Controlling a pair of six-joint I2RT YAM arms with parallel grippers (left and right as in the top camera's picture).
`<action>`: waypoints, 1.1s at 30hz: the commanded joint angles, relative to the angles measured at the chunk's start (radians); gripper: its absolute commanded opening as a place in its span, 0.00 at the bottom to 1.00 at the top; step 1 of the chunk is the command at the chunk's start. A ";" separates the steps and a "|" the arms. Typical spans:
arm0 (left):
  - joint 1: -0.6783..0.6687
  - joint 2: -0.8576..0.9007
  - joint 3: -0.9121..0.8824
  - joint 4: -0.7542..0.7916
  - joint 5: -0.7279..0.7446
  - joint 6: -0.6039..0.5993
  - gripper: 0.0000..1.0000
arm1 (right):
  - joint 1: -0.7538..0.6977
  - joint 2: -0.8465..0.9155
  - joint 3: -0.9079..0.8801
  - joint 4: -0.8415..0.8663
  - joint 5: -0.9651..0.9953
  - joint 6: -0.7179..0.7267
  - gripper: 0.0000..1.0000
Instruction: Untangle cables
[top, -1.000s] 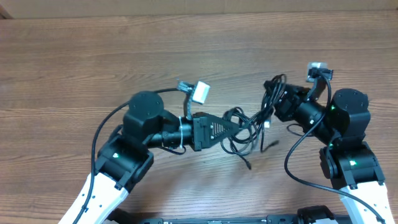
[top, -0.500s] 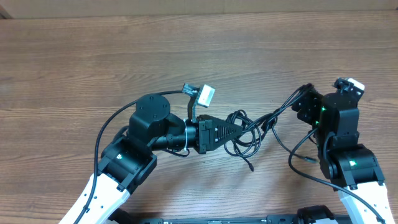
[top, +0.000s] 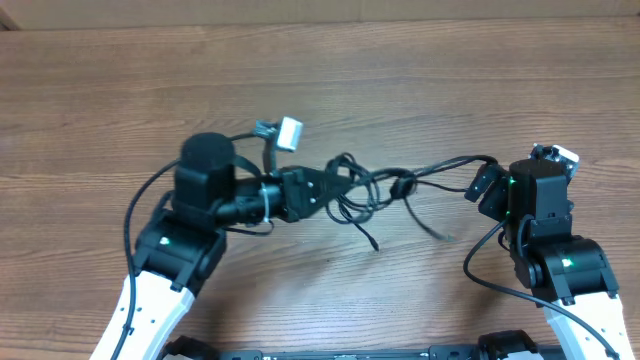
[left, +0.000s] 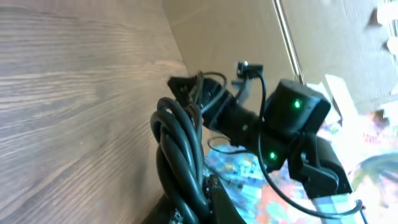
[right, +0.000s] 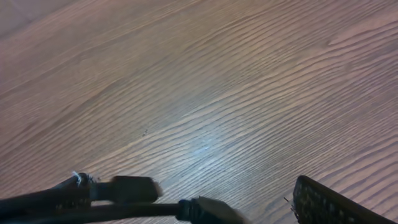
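Bare wooden table (top: 320, 70) — cables (top: 385, 187) look limp and light, bunched in the left gripper's (top: 335, 185) clamped jaws; right gripper (top: 482, 186) gapes wide, holding nothing — best taken near a plug.

Left pincer (top: 336, 183) clamped shut, right pincer (top: 486, 186) spread wide, both pointing inward.
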 joint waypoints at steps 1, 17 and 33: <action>0.106 -0.019 0.016 0.011 0.120 0.017 0.04 | -0.012 -0.005 0.012 -0.007 0.106 0.010 1.00; 0.253 -0.019 0.016 0.011 0.240 0.014 0.04 | -0.013 -0.005 0.012 -0.072 0.102 0.016 1.00; 0.251 -0.019 0.016 0.011 0.247 0.014 0.04 | -0.013 -0.004 0.011 0.115 -1.173 -0.156 1.00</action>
